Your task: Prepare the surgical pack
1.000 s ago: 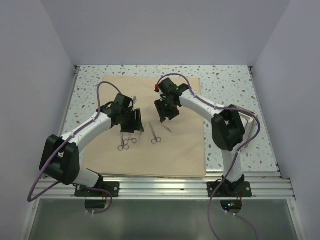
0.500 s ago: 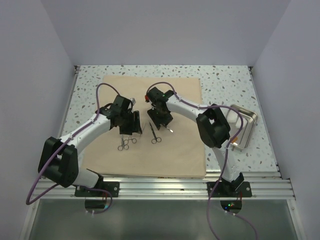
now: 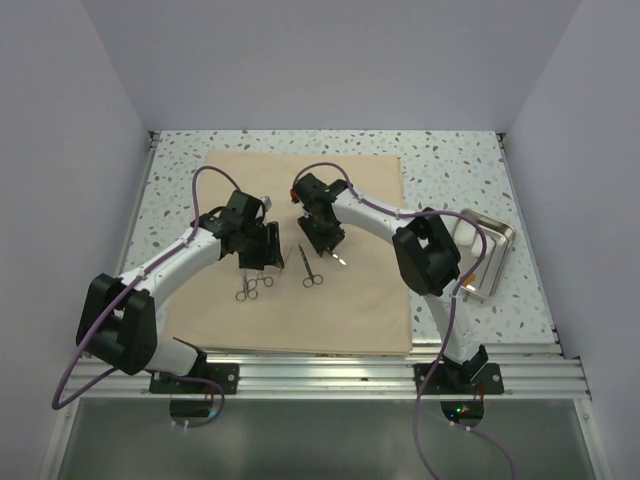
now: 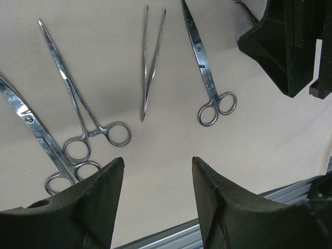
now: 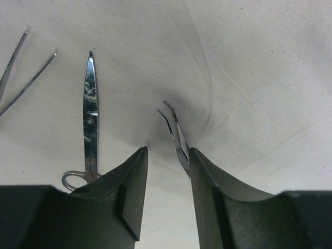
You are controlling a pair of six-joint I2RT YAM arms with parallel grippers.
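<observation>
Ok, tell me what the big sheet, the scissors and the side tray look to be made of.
The surgical pack: soft tan fabric, matte; it creases gently and shows no glare. The scissors: likely steel, polished; bright mirror-like highlights run along the blades. The tray: probably stainless steel, shiny; its rim shows pale reflections, though it is small in view.

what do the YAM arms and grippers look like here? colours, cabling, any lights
Left arm and right arm: white links, black joint housings. A purple cable runs along each. Green light near the right wrist. Left gripper and right gripper: black matte wedge-shaped fingers.
</observation>
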